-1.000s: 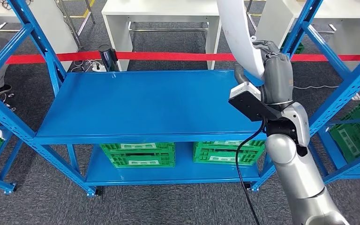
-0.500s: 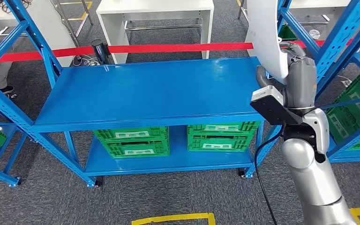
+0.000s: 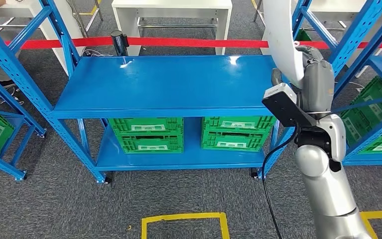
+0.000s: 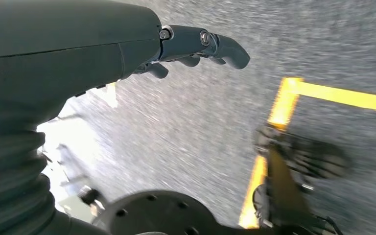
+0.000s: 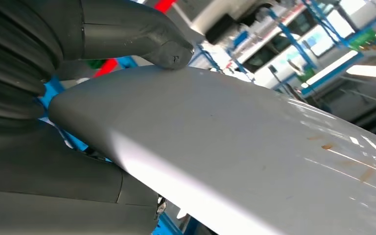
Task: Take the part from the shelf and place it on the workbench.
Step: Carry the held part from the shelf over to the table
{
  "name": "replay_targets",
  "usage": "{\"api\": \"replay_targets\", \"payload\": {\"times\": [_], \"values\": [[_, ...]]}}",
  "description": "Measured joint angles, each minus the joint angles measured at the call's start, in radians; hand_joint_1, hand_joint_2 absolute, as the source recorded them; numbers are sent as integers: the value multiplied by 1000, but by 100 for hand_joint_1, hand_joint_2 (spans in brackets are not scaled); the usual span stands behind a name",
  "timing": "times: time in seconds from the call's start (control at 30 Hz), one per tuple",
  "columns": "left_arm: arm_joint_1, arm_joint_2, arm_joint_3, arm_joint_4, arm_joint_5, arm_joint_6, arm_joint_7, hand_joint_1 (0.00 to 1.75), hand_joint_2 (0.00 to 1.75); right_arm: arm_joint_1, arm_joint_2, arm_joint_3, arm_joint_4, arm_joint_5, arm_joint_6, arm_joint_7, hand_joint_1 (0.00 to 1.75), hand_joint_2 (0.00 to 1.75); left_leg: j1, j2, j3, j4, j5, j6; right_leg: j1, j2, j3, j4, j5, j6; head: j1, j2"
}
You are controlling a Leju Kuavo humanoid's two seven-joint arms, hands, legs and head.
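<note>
Gripping the long white curved part (image 3: pixel 280 35) upright at scene right, right hand (image 3: pixel 312 82) should keep its hold firm and steady while carrying it to the workbench; left hand (image 4: pixel 127 49) hangs empty, fingers apart.

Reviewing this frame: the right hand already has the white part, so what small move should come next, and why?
Probably keep the right hand gripping and carry the white part away from the blue shelf toward the workbench. The thumb presses on the part in the right wrist view, so the pick looks done; the shelf's top is bare and nothing has been set down. The left hand hangs free over the floor.
</note>
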Motion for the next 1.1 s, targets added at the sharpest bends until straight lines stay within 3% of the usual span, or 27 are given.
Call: {"api": "replay_targets", "payload": {"times": [0.03,0.07,0.1,0.13,0.2,0.23,0.27,0.33,0.37,0.4,0.47,0.5,0.53,0.6,0.63,0.67,0.73,0.77,0.83,0.87,0.9,1.0,1.03,1.07,1.1], "values": [[1,0,-4,0,-10,0,7,0,175,6,0,-5,0,5,5,1,175,175,-1,0,-19,4,12,0,0,0,2,40,-3,0,0,0],[1,0,-8,0,-16,0,11,0,175,11,1,-8,0,8,8,1,175,175,-1,0,-38,8,23,-1,1,0,19,48,15,0,0,0],[2,0,-11,0,-18,0,12,0,175,13,1,-11,0,9,9,1,175,175,-2,0,-55,14,32,-3,1,0,54,19,42,-3,0,0],[1,0,-15,0,-20,0,13,0,175,13,2,-13,0,10,10,1,175,175,-2,0,-70,21,40,-6,2,0,104,-40,60,-6,0,0],[0,1,-21,0,-22,0,12,0,175,7,4,-16,0,13,15,-3,175,175,-4,0,-92,31,55,-15,7,0,197,-173,51,-16,0,0],[-1,3,-23,0,-23,0,8,0,175,1,6,-17,1,14,18,-7,175,175,-4,0,-97,33,63,-21,10,1,220,-214,39,-22,0,0],[-2,4,-24,0,-25,0,4,0,175,-6,8,-18,3,14,23,-11,175,175,-5,0,-99,31,73,-27,13,1,225,-231,34,-27,0,0],[-5,10,-26,0,-27,0,-5,0,175,-21,15,-18,10,12,30,-19,175,175,-4,0,-104,26,86,-40,11,0,211,-236,52,-40,0,0],[-6,13,-27,0,-28,0,-7,0,175,-28,19,-18,14,12,32,-22,175,175,-3,-1,-113,35,72,-46,8,-1,201,-239,65,-48,0,0],[-8,15,-27,0,-28,0,-8,0,175,-35,24,-18,19,10,34,-23,175,175,-2,-3,-126,62,39,-52,5,-3,188,-243,80,-54,0,0],[-13,19,-28,-1,-28,0,-14,0,175,-46,32,-18,27,6,35,-28,175,175,1,-5,-160,169,-62,-62,3,-4,158,-243,107,-59,0,0],[-16,21,-28,-1,-28,0,-20,0,175,-49,35,-18,31,2,35,-33,175,175,3,-5,-172,233,-99,-66,3,-4,141,-243,121,-59,0,0],[-20,23,-28,-1,-28,0,-27,0,175,-51,38,-18,36,-2,34,-39,175,175,4,-5,-175,282,-112,-69,3,-4,124,-242,135,-58,0,0],[-32,28,-33,-2,-43,0,-38,0,175,-55,47,-18,46,-12,30,-50,175,175,6,-5,-138,297,-76,-70,3,-6,88,-241,163,-54,0,0],[-39,31,-41,-2,-60,0,-40,0,175,-59,53,-18,52,-15,28,-55,175,175,7,-5,-93,252,-51,-68,3,-6,72,-240,178,-51,0,0],[-47,34,-52,-3,-80,0,-40,0,175,-64,59,-18,58,-17,26,-58,175,175,7,-7,-35,182,-47,-66,3,-7,57,-238,191,-46,0,0],[-59,41,-77,-5,-110,0,-36,0,175,-79,73,-19,73,-18,21,-60,175,175,3,-13,57,51,-72,-53,4,-7,42,-237,214,-34,2,0],[-61,45,-86,-6,-116,0,-34,0,175,-85,79,-19,81,-19,19,-58,175,175,0,-16,75,17,-86,-45,4,-8,41,-239,225,-27,2,0],[-60,51,-96,-6,-118,0,-31,0,175,-93,88,-20,98,-23,18,-53,175,175,-3,-14,65,3,-73,-24,1,-7,41,-250,244,-13,1,0],[-57,54,-99,-6,-118,0,-30,0,175,-94,90,-22,104,-26,18,-52,175,175,-3,-11,56,3,-60,-14,-1,-6,35,-245,233,-8,0,0],[-54,57,-101,-7,-118,0,-30,0,175,-95,92,-24,109,-27,18,-51,175,175,-2,-8,45,1,-46,-5,-2,-6,23,-222,200,-3,0,0],[-49,64,-107,-8,-118,0,-30,0,175,-97,95,-29,121,-29,21,-51,175,175,-3,-4,-3,2,-2,7,-2,-5,-29,-42,43,5,0,0],[-48,66,-108,-8,-116,0,-28,0,175,-97,97,-29,124,-29,22,-51,175,175,-5,-4,-23,3,13,8,0,-5,-35,19,20,5,0,0],[-45,67,-109,-8,-111,0,-24,0,175,-97,98,-30,128,-29,22,-52,175,175,-8,-4,-44,6,28,8,2,-4,-28,56,21,3,0,0],[-42,69,-109,-8,-102,0,-17,0,175,-96,99,-30,130,-29,22,-52,175,175,-10,-4,-64,9,40,8,4,-4,-3,58,42,-1,0,0]]}}
